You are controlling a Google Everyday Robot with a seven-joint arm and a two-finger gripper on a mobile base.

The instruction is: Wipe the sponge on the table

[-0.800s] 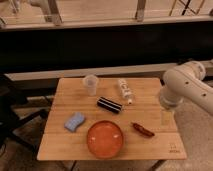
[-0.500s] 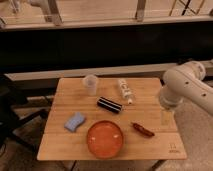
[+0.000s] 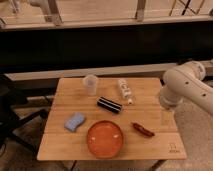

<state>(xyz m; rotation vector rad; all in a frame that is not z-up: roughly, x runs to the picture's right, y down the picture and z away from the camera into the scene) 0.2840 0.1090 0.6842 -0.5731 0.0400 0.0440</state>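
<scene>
Tool (image 3: 168,117) hangs low at the right edge of the counter (image 3: 65,100), under the bulky white arm (image 3: 189,88) that comes in from the right. Whether it is spread or pressed together I cannot tell, as it shows only as a pale stub against the wood. Against the two glimpses from under a second ago, nothing has visibly shifted: arm and tool sit in the same spot, and every object keeps its place. So no wiping stroke is under way at this instant. Sponge (image 3: 74,121), light blue and wavy-edged, lies flat on the left front part of the counter, just left of the orange plate (image 3: 105,139) and well apart from the tool, with the plate and a small red-brown item (image 3: 142,130) between them. This layout fits a sponge waiting to be picked up as well as one set down after a pass, and no streak or wet track shows on the planks to decide it. Also on the counter: a clear cup (image 3: 90,84), a white bottle (image 3: 125,90) on its side, a black ribbed cylinder (image 3: 109,105). Arm is cut off at the right border, the robot's base is out of sight, and the red-brown item is too small to name.
</scene>
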